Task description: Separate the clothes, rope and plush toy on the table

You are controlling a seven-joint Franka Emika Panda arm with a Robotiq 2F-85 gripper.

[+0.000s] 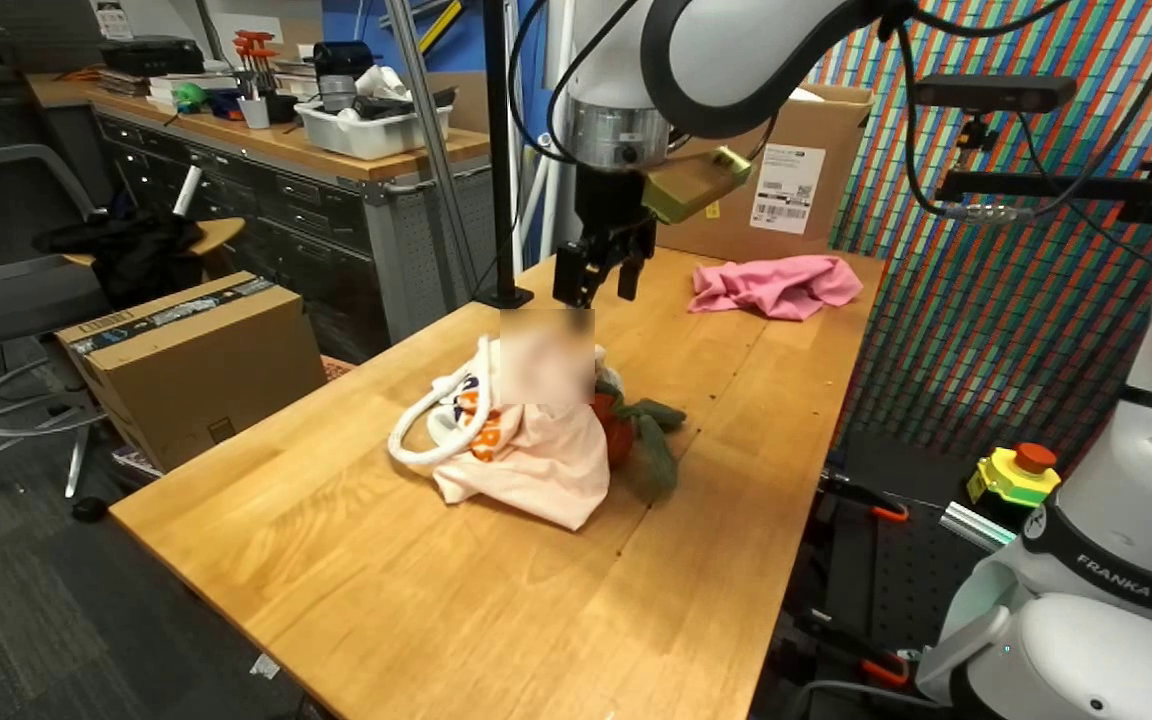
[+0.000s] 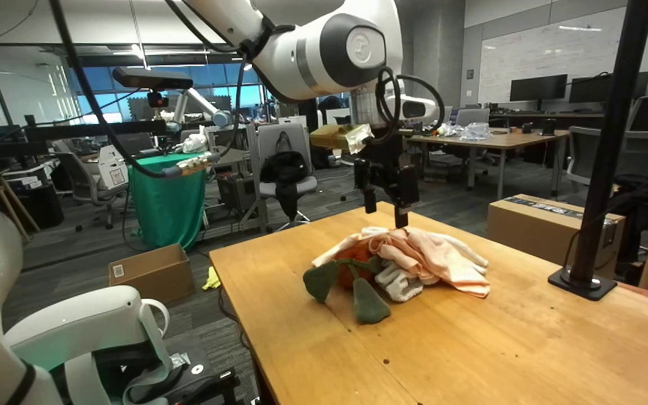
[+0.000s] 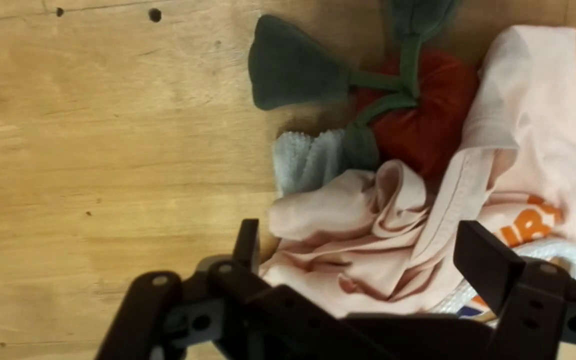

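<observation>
A light peach shirt (image 1: 546,470) with orange and dark lettering lies crumpled in a pile on the table; it also shows in an exterior view (image 2: 448,264) and the wrist view (image 3: 328,212). White rope (image 1: 423,458) loops out of the pile; a folded part shows in an exterior view (image 2: 398,286) and the wrist view (image 3: 300,160). A red plush toy with green leaf-like ends (image 2: 372,304) is partly under the shirt; it also shows in the wrist view (image 3: 430,130). A pink cloth (image 1: 776,287) lies apart. My gripper (image 1: 598,288) is open and empty above the shirt (image 3: 358,240).
The wooden table (image 1: 356,600) holds the pile. A cardboard box (image 1: 716,220) stands behind the pink cloth. A black post with a base (image 2: 583,281) stands at the table's edge. Another cardboard box (image 1: 196,370) is on the floor beside the table.
</observation>
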